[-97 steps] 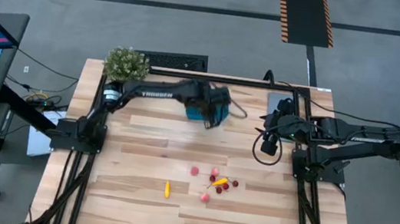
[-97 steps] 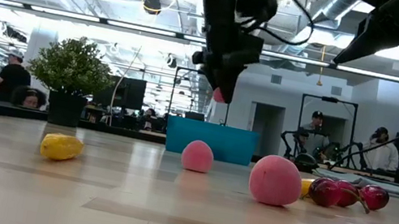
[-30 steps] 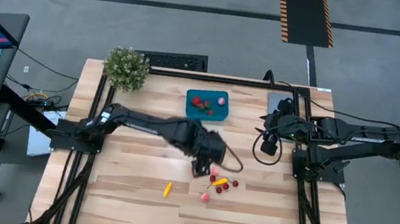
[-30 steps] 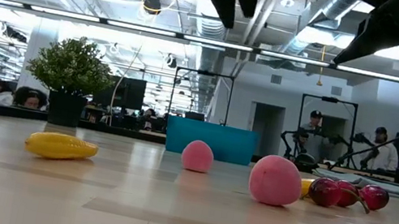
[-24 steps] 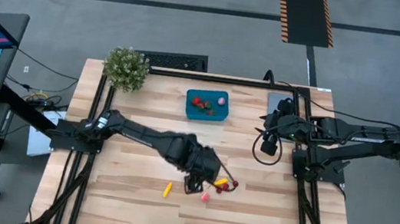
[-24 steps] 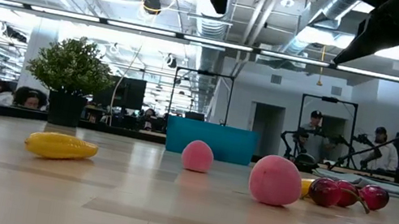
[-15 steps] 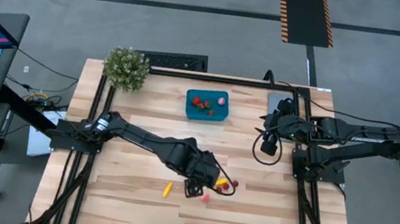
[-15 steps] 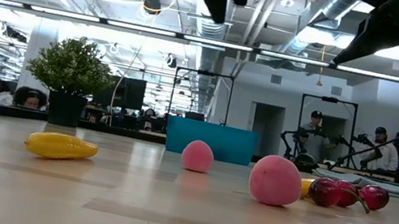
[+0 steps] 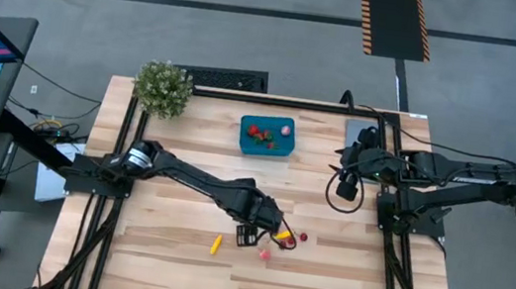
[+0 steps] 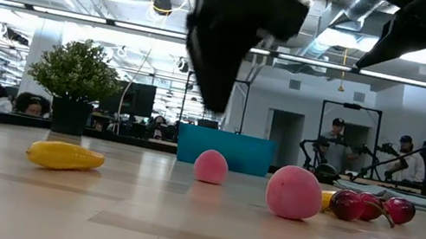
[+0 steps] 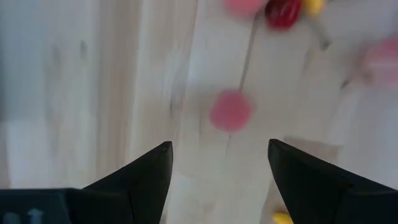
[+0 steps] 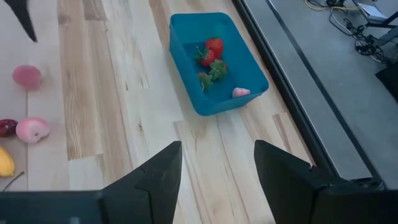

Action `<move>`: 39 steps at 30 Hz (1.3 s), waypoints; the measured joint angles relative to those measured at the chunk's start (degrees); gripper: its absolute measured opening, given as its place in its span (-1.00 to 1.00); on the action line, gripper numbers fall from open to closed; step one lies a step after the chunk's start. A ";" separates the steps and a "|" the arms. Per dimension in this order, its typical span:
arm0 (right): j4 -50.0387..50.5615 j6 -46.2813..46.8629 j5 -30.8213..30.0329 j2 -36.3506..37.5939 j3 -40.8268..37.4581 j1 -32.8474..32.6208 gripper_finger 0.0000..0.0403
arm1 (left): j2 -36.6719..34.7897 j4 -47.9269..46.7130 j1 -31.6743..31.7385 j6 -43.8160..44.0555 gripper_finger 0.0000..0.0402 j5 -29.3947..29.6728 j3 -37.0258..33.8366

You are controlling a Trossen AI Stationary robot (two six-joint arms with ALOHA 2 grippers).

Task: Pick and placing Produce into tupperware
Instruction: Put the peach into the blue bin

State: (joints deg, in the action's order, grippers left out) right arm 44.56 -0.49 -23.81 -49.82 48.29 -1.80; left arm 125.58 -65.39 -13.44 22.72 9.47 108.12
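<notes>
Small pink round toy fruit lies loose on the bench, just beside the left hand, well apart from the teal-blue rectangular plastic tupperware.
Your left hand is spread wide and empty; centre the fruit between the fingers before clenching, clear of the dark red cherries.

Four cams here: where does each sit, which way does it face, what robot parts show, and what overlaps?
High: overhead, facing down; both arms, left claw over the fruit.
Low: table height, facing the room; dark arm above pink ball.
Left wrist: on the left arm, facing the table; two open fingers.
Right wrist: on the right arm, facing the tupperware; open fingers.
Shared: tupperware shows in high, low and right wrist.
</notes>
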 joint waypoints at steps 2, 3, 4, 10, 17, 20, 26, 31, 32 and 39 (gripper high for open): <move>0.00 0.00 0.00 0.02 0.00 0.00 0.12 | 0.00 3.22 0.30 -0.59 0.28 -0.79 -3.02; 0.00 0.00 0.00 0.00 0.00 0.00 0.12 | 0.00 5.58 0.45 -0.75 0.28 -1.48 -4.40; 0.00 0.00 0.00 0.00 0.00 0.00 0.12 | 0.00 8.03 0.63 -1.04 0.28 -1.79 -5.65; 0.02 -0.02 0.00 0.00 0.00 0.00 0.12 | 0.00 13.38 0.71 -2.18 0.28 -0.39 -9.36; 0.02 0.00 0.00 0.00 0.00 0.00 0.12 | 0.00 17.88 0.75 -4.23 0.28 -2.91 -11.88; 0.01 0.00 0.00 0.00 0.00 0.00 0.12 | 0.00 19.43 0.75 -4.28 0.28 -3.19 -13.25; 0.01 -0.02 0.00 0.02 0.00 0.00 0.12 | 0.00 21.30 0.80 -4.32 0.27 -3.21 -14.57; 0.01 -0.02 0.00 0.01 0.00 -0.01 0.12 | 0.00 22.35 1.25 -4.70 0.13 -3.89 -14.61; 0.00 0.00 0.00 0.00 0.00 0.00 0.12 | 0.00 22.67 1.40 -4.70 0.08 -4.13 -14.61; 0.00 -0.02 0.00 0.00 0.00 -0.01 0.12 | 0.00 22.65 1.85 -4.77 -0.24 -4.28 -14.61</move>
State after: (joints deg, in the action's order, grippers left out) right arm 44.56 -0.51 -23.81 -49.82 48.29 -1.81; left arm 125.58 -42.74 -11.60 17.96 5.19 93.51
